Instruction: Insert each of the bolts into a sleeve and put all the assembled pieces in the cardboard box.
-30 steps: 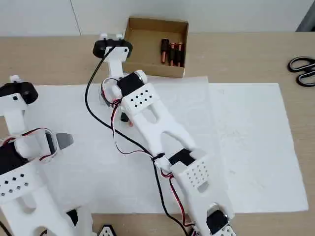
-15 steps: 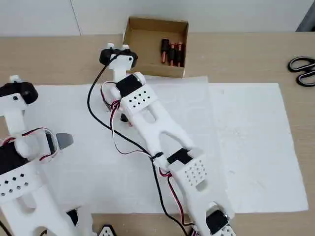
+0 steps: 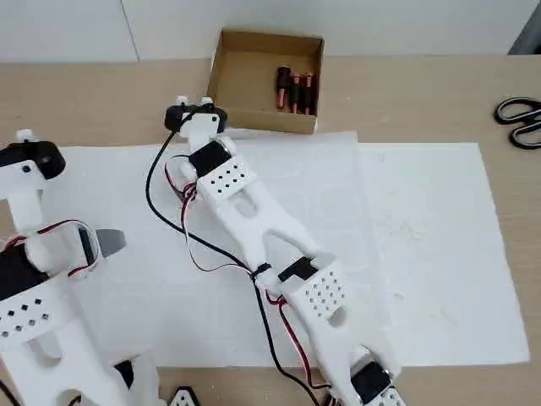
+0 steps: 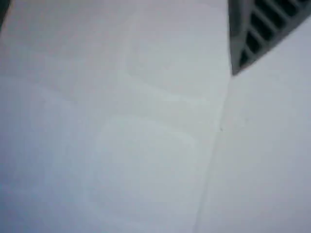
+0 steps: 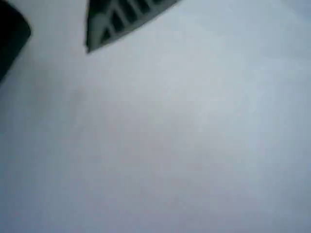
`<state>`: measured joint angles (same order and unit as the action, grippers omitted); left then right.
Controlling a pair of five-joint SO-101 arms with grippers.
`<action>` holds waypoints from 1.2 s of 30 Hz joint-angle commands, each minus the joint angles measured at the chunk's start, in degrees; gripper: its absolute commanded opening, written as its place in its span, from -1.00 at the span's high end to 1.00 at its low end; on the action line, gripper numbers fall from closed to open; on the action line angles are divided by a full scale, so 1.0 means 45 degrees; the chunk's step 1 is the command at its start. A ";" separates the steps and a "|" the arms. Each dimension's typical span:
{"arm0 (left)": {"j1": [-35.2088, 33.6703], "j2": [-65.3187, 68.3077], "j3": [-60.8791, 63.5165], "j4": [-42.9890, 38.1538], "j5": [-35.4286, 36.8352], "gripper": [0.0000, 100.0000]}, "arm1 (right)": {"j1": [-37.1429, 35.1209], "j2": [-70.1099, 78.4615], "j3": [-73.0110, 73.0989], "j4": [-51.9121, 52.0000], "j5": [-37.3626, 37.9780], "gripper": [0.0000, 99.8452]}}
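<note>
The cardboard box stands at the back of the table with several copper-and-black assembled pieces lying along its right side. My right arm's wrist hangs low over the white paper just in front of the box's near-left corner. In the right wrist view, the right gripper is open over bare paper, one ribbed finger showing. At the table's left, the left gripper is also open above the paper with nothing in it, its ribbed finger at the picture's edge.
A large white paper sheet covers most of the wooden table. Black-handled scissors lie at the far right edge. The right arm's links and cables stretch diagonally across the sheet's middle.
The right arm's wrist has drawn back from beside the box's left wall toward the front, and its links have shifted slightly left. The left arm has not moved.
</note>
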<state>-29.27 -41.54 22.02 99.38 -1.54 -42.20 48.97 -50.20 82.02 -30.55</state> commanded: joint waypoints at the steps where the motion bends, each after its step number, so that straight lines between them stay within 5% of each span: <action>1: -0.0039 -0.0215 0.0010 0.0137 0.0039 0.40 | 0.0010 -0.0127 -0.0586 -0.0498 -0.0117 0.64; 22: -0.0039 -0.0215 0.0010 0.0137 0.0039 0.40 | 0.0479 0.1162 -0.0606 -0.2042 -0.0059 0.64; 28: -0.0039 -0.0215 0.0010 0.0137 0.0039 0.40 | 0.0498 0.1182 -0.0606 -0.2042 -0.0059 1.00; 36: -0.0039 -0.0215 0.0010 0.0137 0.0039 0.40 | 0.0498 0.1143 -0.0606 -0.2002 -0.0059 0.99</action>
<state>-29.27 -41.54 22.02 99.38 -1.54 -40.18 54.59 -51.16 73.85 -30.55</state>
